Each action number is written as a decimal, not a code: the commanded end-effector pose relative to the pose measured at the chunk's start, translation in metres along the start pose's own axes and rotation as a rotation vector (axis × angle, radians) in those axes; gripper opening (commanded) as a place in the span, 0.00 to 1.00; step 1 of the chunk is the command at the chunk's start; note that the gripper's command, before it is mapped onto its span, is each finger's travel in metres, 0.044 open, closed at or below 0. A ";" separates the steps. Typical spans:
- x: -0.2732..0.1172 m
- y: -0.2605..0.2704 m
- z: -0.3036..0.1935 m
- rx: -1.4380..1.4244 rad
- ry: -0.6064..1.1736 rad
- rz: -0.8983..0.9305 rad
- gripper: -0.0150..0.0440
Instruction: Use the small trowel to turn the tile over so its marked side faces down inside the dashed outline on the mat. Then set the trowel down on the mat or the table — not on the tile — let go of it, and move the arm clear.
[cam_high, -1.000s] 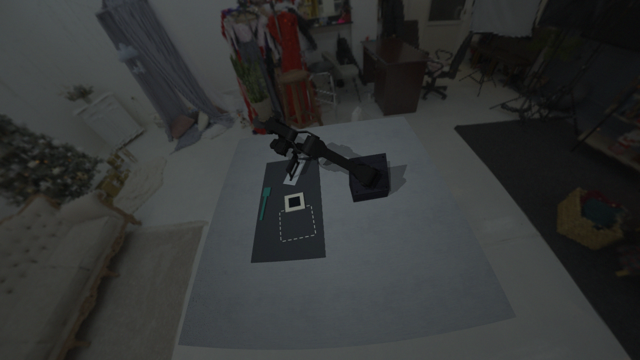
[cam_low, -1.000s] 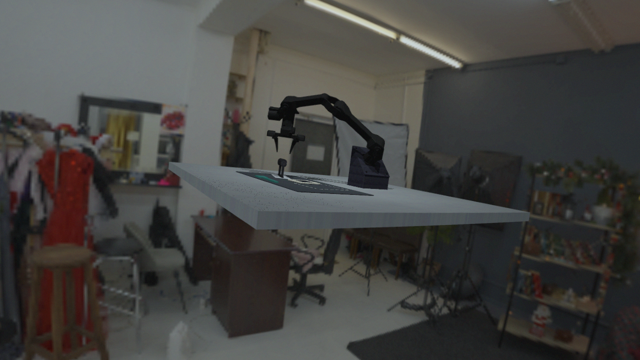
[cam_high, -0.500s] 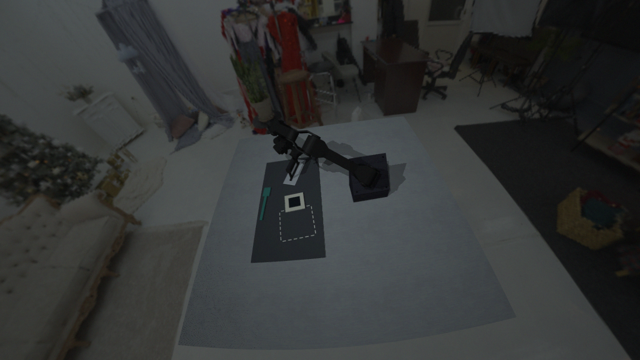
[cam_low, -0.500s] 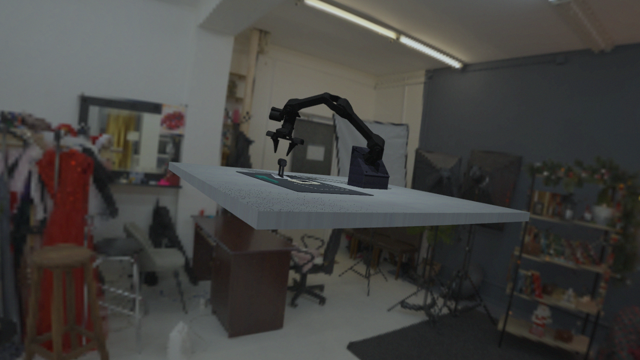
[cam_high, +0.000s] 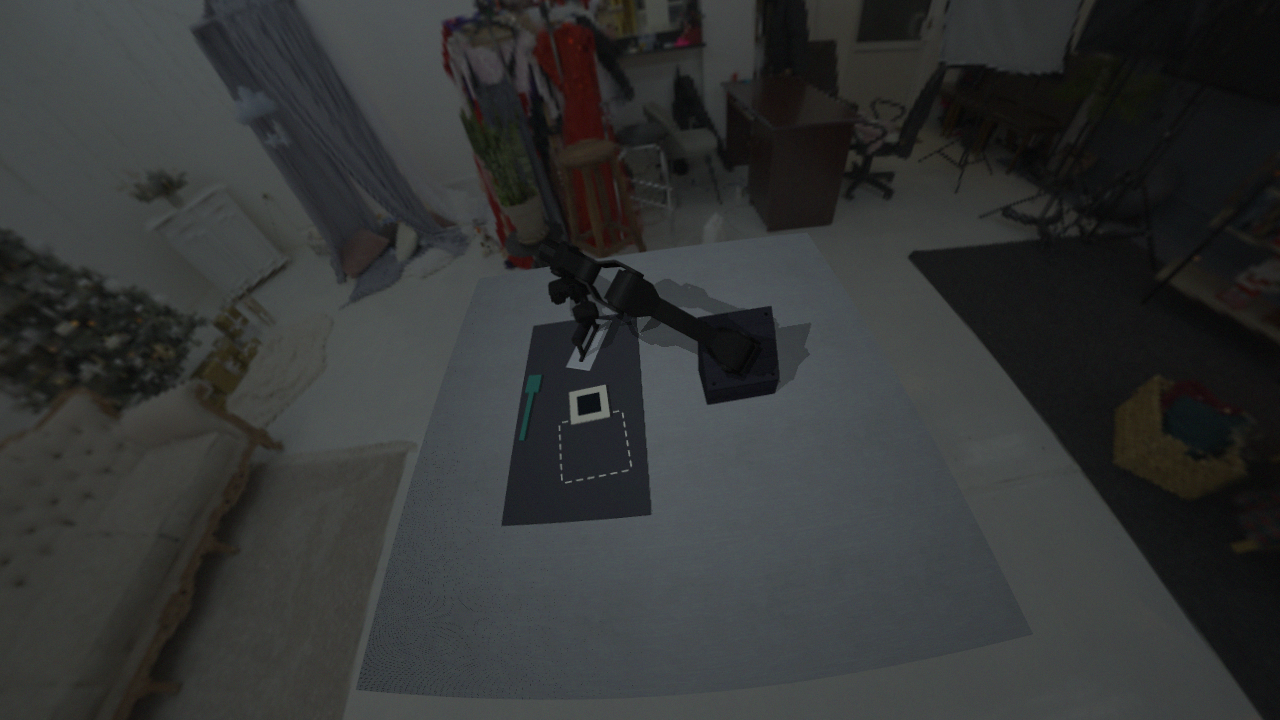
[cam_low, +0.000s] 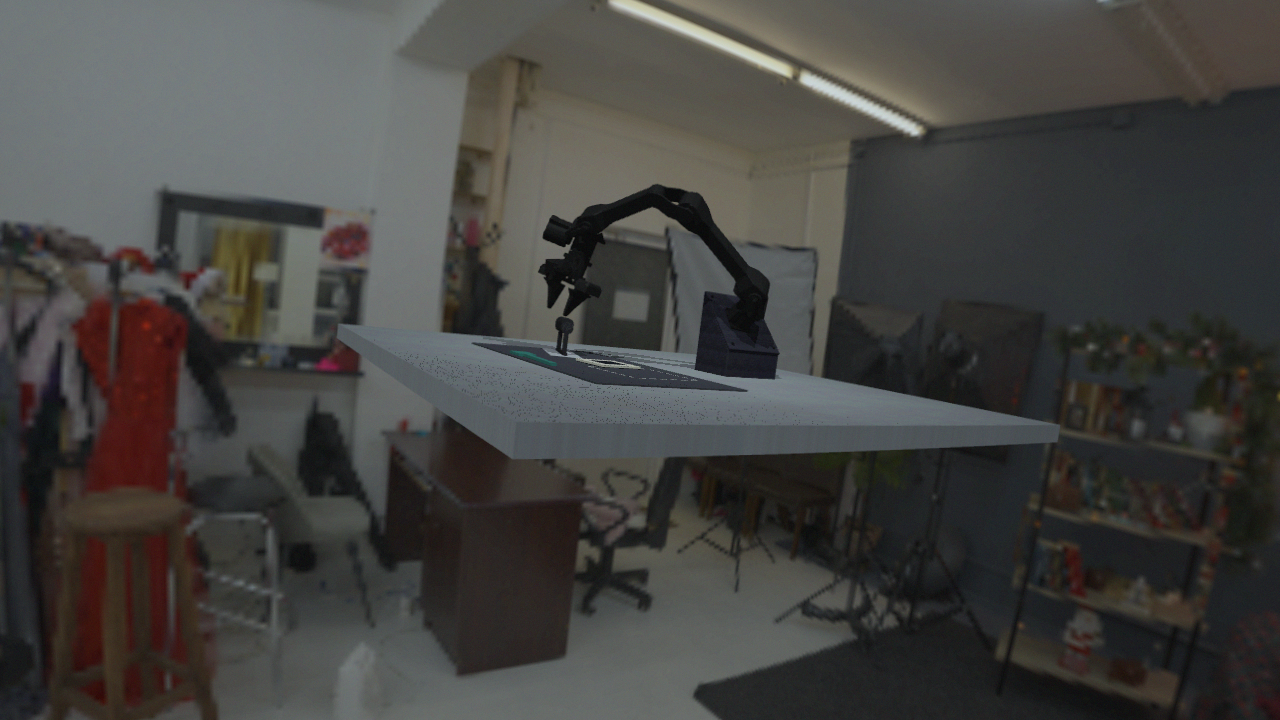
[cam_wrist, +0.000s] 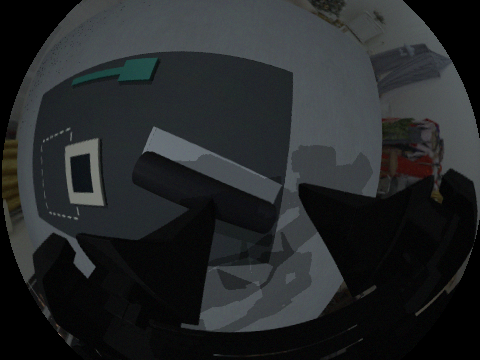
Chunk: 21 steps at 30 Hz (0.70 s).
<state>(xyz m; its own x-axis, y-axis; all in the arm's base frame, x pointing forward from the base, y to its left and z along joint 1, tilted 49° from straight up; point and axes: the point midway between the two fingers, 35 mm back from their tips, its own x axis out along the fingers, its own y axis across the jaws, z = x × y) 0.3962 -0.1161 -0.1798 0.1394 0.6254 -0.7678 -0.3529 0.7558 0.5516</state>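
Observation:
The trowel has a pale flat blade (cam_high: 581, 364) (cam_wrist: 172, 142) lying on the dark mat (cam_high: 537, 501) (cam_wrist: 225, 90) and a black handle (cam_low: 563, 325) (cam_wrist: 200, 192) raised above it. My gripper (cam_low: 558, 310) (cam_wrist: 256, 196) is open and empty, tilted, just above the handle; the fingers do not enclose it. The cream tile (cam_high: 588, 403) (cam_low: 608, 363) (cam_wrist: 86, 172) lies flat with a dark square showing on top. It overlaps one edge of the dashed outline (cam_high: 596, 476) and lies mostly outside it. The arm hides part of the trowel in the top view.
A green flat-bladed tool (cam_high: 528, 407) (cam_low: 534, 357) (cam_wrist: 138, 69) lies along the mat's far side from the arm base. The dark base block (cam_high: 741, 383) (cam_low: 735, 359) stands on the pale table (cam_high: 805, 537) (cam_low: 805, 402), beside the mat.

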 end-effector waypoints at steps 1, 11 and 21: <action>0.000 0.000 0.001 0.104 -0.026 -0.022 0.76; 0.004 -0.004 -0.002 0.436 -0.109 -0.071 0.76; 0.007 -0.003 -0.002 0.740 -0.217 -0.089 0.76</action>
<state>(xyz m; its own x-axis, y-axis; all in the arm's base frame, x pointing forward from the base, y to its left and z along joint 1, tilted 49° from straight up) 0.3956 -0.1157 -0.1901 0.3194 0.5312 -0.7847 0.3129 0.7226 0.6164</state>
